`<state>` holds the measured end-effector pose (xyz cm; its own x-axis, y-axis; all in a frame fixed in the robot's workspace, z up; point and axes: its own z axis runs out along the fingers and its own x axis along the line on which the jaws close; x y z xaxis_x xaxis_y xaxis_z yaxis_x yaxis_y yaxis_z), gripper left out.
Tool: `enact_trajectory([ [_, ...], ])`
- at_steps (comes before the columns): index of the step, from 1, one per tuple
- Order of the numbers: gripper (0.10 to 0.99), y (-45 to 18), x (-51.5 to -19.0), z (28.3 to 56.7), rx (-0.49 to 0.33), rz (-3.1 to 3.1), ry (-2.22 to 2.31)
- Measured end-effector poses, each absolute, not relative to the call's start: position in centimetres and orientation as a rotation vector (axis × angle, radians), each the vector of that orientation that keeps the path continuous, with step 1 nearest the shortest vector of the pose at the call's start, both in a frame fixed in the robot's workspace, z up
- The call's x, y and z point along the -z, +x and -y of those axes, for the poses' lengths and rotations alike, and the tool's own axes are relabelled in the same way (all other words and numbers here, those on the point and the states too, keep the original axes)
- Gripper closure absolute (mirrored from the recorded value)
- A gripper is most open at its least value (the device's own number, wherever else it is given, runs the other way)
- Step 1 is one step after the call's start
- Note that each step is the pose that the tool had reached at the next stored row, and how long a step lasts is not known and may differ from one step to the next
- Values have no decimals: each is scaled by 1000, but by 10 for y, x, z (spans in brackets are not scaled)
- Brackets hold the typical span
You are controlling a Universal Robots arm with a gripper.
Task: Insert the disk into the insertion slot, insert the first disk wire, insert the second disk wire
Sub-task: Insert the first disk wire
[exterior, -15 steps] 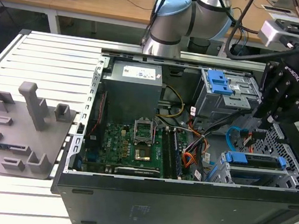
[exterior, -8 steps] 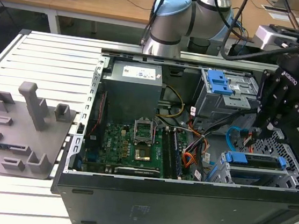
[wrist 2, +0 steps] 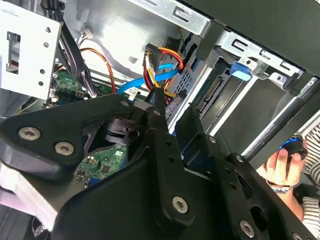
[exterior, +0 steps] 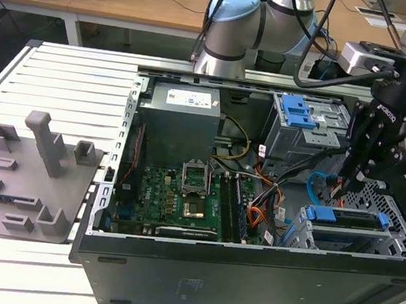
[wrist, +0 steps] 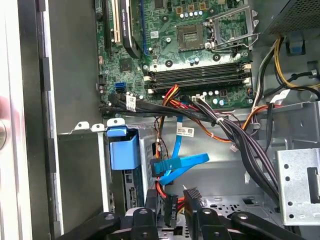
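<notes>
Jaws clamping wire connector [wrist: 170,211], close above disk [exterior: 346,217], cables [wrist: 235,140] crowding round.

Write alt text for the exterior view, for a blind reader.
A black robot gripper hangs in an open black computer case, above a grey hard drive in a blue carrier. The case stands on a white slatted table, beside a grey fixture plate.

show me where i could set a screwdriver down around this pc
Bare table slats: the stretch beyond the grey fixture, running to the case wall, and the strip in front of both. Crowded: wires between board and slot, where the pincer hangs.
</notes>
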<state>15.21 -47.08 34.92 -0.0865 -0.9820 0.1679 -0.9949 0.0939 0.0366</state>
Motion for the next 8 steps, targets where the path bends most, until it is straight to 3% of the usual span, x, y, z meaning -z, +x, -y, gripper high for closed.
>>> enact_trajectory([
  [2, 741, 152, -349, 471, -130, 2208, 2016],
  [6, 922, 152, -349, 471, -130, 2208, 2016],
  [8, 922, 152, -349, 471, -130, 2208, 2016],
])
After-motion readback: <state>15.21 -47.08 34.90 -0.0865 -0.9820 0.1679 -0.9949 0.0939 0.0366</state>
